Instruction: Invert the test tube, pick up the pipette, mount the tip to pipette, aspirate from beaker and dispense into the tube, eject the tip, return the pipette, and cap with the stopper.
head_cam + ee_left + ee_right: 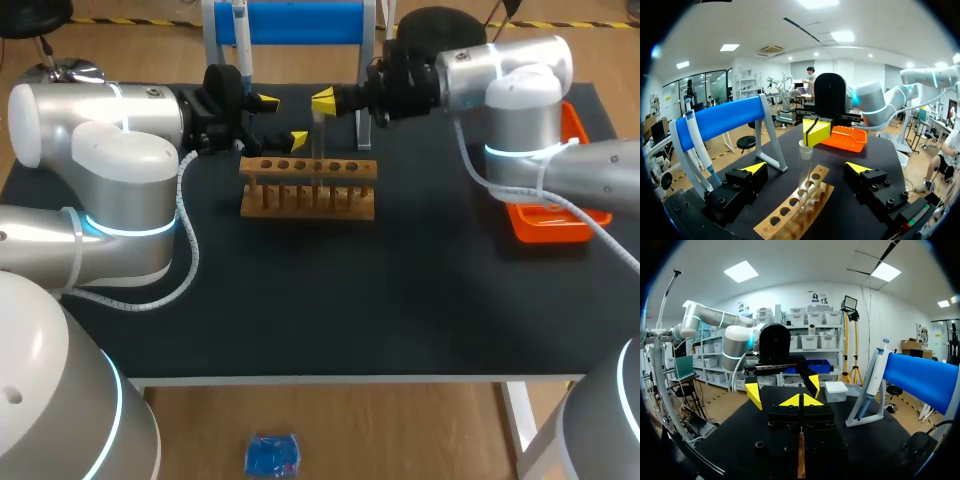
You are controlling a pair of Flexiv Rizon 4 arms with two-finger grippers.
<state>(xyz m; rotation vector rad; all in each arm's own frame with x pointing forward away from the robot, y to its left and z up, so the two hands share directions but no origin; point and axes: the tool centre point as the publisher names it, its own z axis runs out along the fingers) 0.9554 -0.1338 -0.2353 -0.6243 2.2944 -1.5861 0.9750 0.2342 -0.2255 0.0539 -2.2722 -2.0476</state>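
- Since the right gripper is shut on top of the stopper in the test tube's mouth, I'd say we're in the "cap with the stopper" step, at the end of the whole job.
- Tube is upright with the stoppered mouth up, directly over the wooden rack. Its lower end looks to be in or right at one of the middle holes. I can't tell if it's fully seated.
- Left gripper is wide open and holding nothing, both fingers higher than the rack, facing the tube but not touching it.
- Pipette hangs on the blue stand behind the rack, untouched. The orange tray sits off under the right arm.
- How I'd do it well:
  - Go straight up or down along the hole's axis, because any sideways drag could tip the rack or snap the glass.
  - Only let up once the stopper is clearly seated in the tube's mouth.
  - The shut fingers are above the rim, so they can push the stopper down. Press slowly and keep away from the left fingers.
  - If the tube needs steadying, the left fingers should close on the mid-body before the right presses.
  - The stopper under those tips is probably slippery, so stay firm but don't crush it.
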